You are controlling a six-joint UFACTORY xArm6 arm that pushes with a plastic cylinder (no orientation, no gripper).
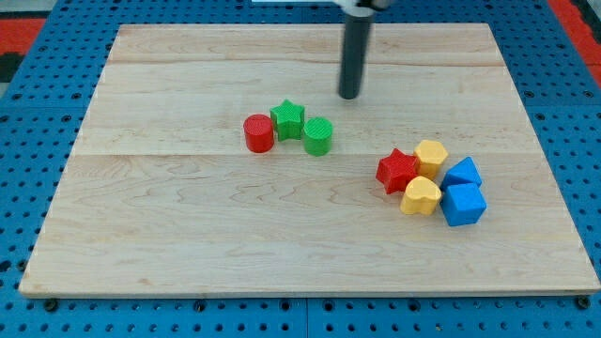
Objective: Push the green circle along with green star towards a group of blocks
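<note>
The green circle (318, 136) stands near the board's middle. The green star (287, 119) touches it on its upper left. A red circle (259, 133) touches the star on the left. My tip (349, 96) is above and to the right of the green circle, a short gap away, touching no block. A group of blocks lies at the view's right: a red star (397, 171), a yellow hexagon (431, 157), a yellow heart (421, 196), a blue block (463, 173) and a blue cube (464, 204).
The wooden board (188, 244) lies on a blue pegboard table (38, 103). The rod rises from the tip to the view's top edge.
</note>
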